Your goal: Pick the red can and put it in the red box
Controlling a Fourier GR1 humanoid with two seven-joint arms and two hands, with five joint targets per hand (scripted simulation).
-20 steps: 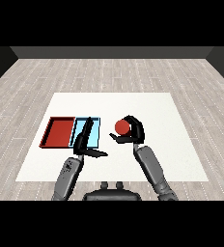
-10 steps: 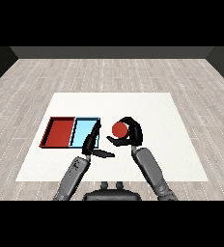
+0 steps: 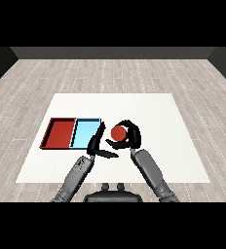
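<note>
Since the earlier frame the right robot hand [image 3: 129,136] has carried the red can [image 3: 118,132] leftward, closer to the trays, and the left robot hand [image 3: 96,145] has shifted slightly right. The right robot hand curls round the can, holding it just right of the light blue tray [image 3: 87,133]. The left robot hand's fingers are straight, its thumb stretched toward the can, holding nothing. Farther left on the white bench [image 3: 149,107] lies the red tray [image 3: 60,133], touching the blue one.
</note>
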